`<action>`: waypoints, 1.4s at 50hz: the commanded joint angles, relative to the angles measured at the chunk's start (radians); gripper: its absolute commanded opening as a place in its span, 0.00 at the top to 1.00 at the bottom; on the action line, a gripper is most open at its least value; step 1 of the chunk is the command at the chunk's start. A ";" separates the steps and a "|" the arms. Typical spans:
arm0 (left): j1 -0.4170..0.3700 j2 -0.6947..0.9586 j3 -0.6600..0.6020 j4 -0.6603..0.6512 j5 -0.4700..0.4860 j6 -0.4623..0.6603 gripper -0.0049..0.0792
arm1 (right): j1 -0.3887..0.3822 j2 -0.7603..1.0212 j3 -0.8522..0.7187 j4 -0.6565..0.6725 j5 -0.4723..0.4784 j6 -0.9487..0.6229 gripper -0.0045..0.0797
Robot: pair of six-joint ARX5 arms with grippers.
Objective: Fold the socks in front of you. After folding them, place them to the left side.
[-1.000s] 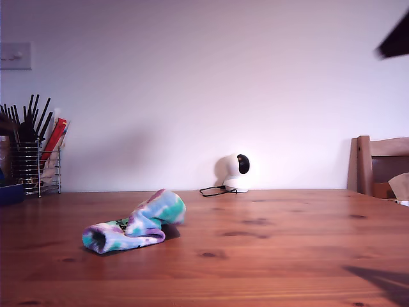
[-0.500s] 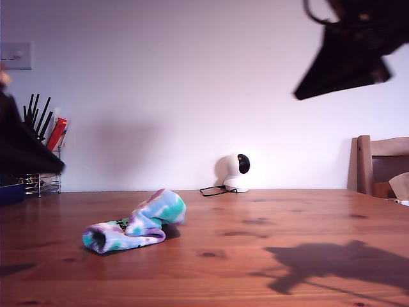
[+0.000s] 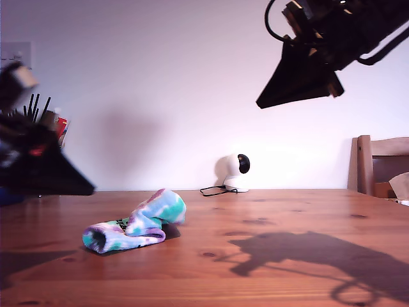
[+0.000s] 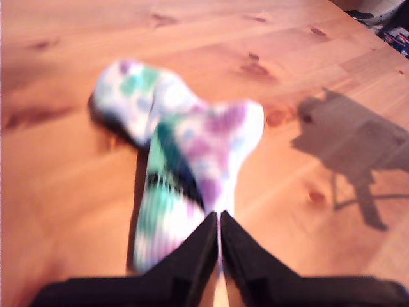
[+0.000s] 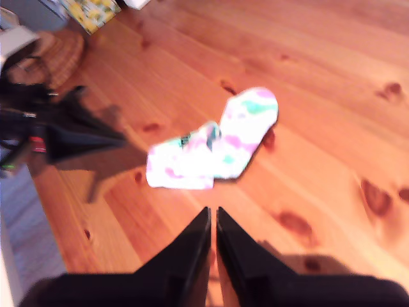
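My first gripper (image 4: 220, 220) closed, empty, blurred above socks (image 4: 185, 160); my second gripper (image 5: 213, 214) closed, empty.

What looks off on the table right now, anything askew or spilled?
Nothing spilled or damaged. The tie-dye socks lie in a loose bent heap on the wooden table, not folded flat. Both claws are shut and off the socks: my first claw, my second claw.
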 commanded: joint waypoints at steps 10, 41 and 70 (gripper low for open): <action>-0.037 0.170 0.074 0.003 -0.015 0.037 0.97 | 0.004 0.117 0.084 0.003 -0.026 -0.002 0.96; -0.119 0.309 0.117 -0.409 -0.080 0.158 0.97 | 0.085 0.385 0.222 0.009 -0.060 -0.038 0.96; -0.182 0.308 0.121 -0.684 -0.238 0.255 0.97 | 0.169 0.504 0.335 0.012 0.026 -0.356 0.96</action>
